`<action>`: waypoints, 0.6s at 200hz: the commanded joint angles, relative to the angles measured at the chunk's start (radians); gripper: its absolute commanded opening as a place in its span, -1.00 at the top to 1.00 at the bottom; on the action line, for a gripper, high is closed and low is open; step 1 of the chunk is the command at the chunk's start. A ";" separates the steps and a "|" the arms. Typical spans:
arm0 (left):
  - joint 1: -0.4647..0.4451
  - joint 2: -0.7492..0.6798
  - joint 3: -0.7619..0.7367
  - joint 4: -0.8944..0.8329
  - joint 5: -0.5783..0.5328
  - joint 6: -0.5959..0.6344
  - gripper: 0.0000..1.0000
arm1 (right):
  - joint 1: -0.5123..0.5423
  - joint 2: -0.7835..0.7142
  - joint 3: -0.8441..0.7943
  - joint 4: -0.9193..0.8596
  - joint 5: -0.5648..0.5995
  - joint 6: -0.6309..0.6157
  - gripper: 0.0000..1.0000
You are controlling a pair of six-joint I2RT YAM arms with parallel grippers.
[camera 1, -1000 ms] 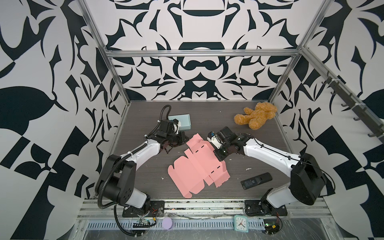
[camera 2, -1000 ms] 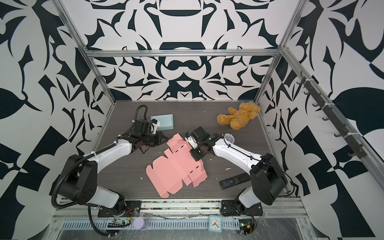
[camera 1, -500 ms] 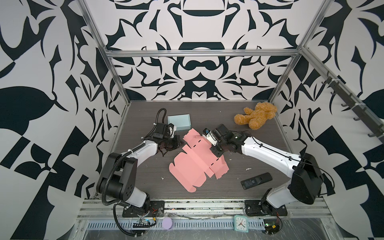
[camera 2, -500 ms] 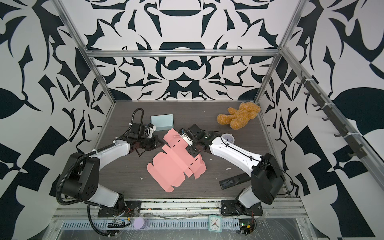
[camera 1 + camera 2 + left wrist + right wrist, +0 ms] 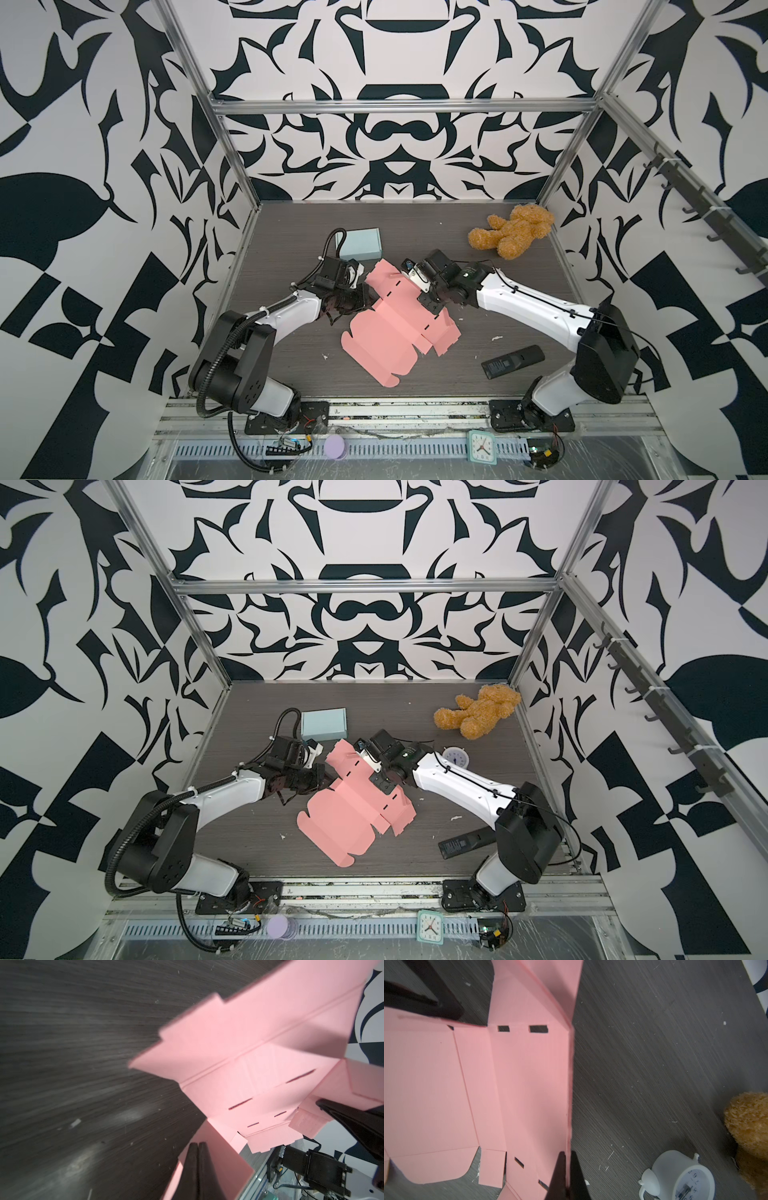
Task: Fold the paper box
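Nearest the table's (image 5: 291, 249) front edge, toward its R corner, a black remote (image 5: 513, 361) is lying clear of the work. Just beyond it, mid-table, the pink paper box (image 5: 399, 332) blank is lying mostly flat, w/ its far end lifting off the wood. The R gripper (image 5: 567, 1154) is clamping a creased wall flap at that far end, jaws together w/ the pink edge running betw. them. The L gripper (image 5: 198, 1145) is sitting jaws together against the blank's left-side flap; can't tell whether any paper is caught in the pinch. To do this fold well, I'd say: roll the R-held wall over along its score line while L is pinning the base so the sheet isn't sliding, keeping tabs lined up w/ slots. Farther back, a pale blue box (image 5: 360, 244) is sitting near the L gripper, a white alarm clock (image 5: 456, 757) beside the R arm, and a teddy bear (image 5: 513, 232) at the far R corner.
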 commanded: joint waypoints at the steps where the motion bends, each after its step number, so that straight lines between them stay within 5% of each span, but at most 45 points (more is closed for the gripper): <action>1: -0.025 -0.032 -0.016 -0.002 -0.007 -0.015 0.96 | 0.018 0.003 0.042 -0.003 0.047 -0.023 1.00; 39: -0.015 -0.085 -0.047 -0.029 -0.039 -0.006 0.95 | 0.049 0.010 0.046 -0.007 0.134 -0.071 1.00; 120: 0.198 -0.226 -0.084 0.023 0.042 0.022 0.93 | 0.121 0.000 0.022 0.046 0.264 -0.269 1.00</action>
